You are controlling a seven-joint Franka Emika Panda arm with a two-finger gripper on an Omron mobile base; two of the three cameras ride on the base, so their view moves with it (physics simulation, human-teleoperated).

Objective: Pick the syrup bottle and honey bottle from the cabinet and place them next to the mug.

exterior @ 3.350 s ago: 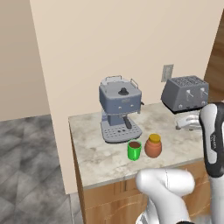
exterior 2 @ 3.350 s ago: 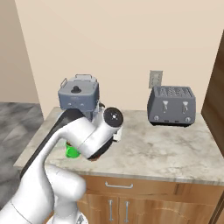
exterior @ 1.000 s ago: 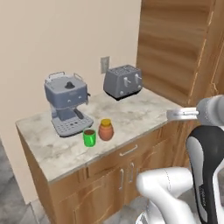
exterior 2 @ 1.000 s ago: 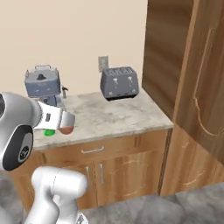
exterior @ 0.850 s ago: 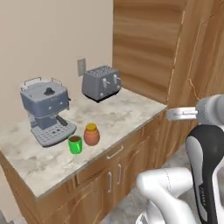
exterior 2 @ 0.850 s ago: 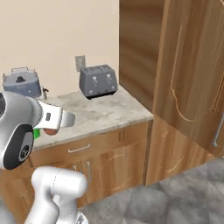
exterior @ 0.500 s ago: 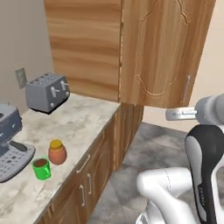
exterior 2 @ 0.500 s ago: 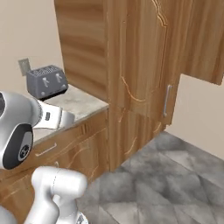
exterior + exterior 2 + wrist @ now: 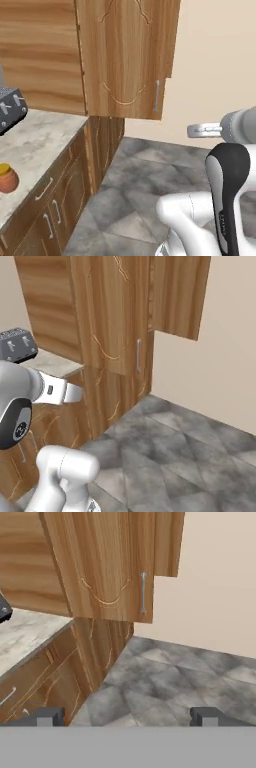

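We judge the task about half done. The honey bottle (image 9: 7,178) already stands on the marble bench (image 9: 40,135), at the left edge of the left base view; whether it sits beside the mug we cannot tell from here. The syrup bottle is the part left, and we take it to be in the open cabinet (image 9: 125,60), whose panelled door carries a thin metal handle (image 9: 143,593). That door already stands open.

Our gripper (image 9: 125,716) hangs in open air well apart from the cabinet, its fingers (image 9: 42,716) spread wide and holding nothing.

The bench is pale veined stone over wooden drawers and doors, with a grey toaster (image 9: 17,345) at its far end. Beyond the cabinet the room opens to a grey mottled tile floor (image 9: 175,677) and a plain cream wall (image 9: 215,70).
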